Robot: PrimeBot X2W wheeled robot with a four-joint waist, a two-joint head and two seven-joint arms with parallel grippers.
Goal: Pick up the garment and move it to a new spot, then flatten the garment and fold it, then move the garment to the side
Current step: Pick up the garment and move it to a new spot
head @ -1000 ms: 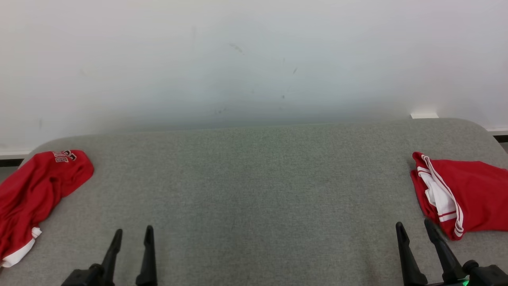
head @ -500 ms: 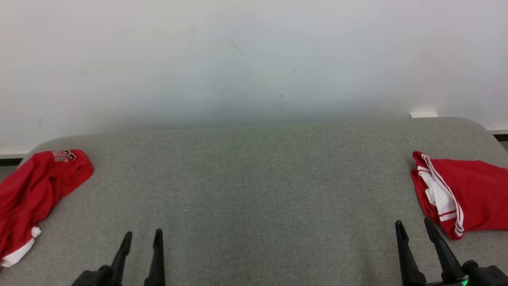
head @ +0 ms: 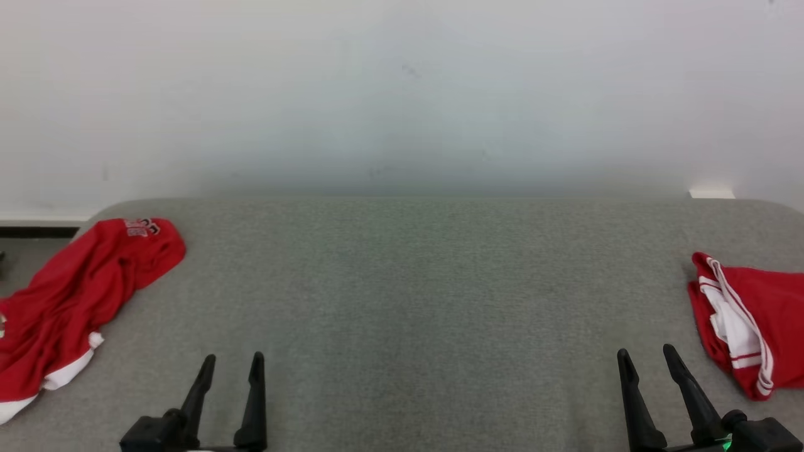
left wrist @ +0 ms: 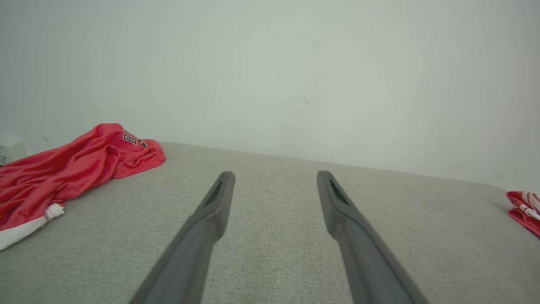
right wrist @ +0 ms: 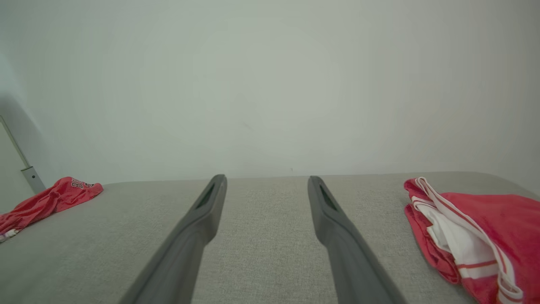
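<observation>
A crumpled red garment (head: pixel 75 295) with white trim and lettering lies at the table's left edge, partly hanging over it; it also appears in the left wrist view (left wrist: pixel 76 164) and small in the right wrist view (right wrist: pixel 46 198). A second red garment (head: pixel 766 320) with white stripes lies folded at the right edge (right wrist: pixel 498 223) (left wrist: pixel 523 207). My left gripper (head: pixel 232 356) (left wrist: pixel 275 173) is open and empty, right of the crumpled garment. My right gripper (head: pixel 646 349) (right wrist: pixel 266 177) is open and empty, just left of the striped one.
The grey fabric table (head: pixel 408 282) stretches wide between the two garments. A pale wall (head: pixel 402 94) stands right behind its far edge. The table's rounded corners fall away at the far left and far right.
The head camera has turned left, so the whole picture slid right. Before that, the left gripper drew slightly back and right. Both grippers stay open; neither garment has moved.
</observation>
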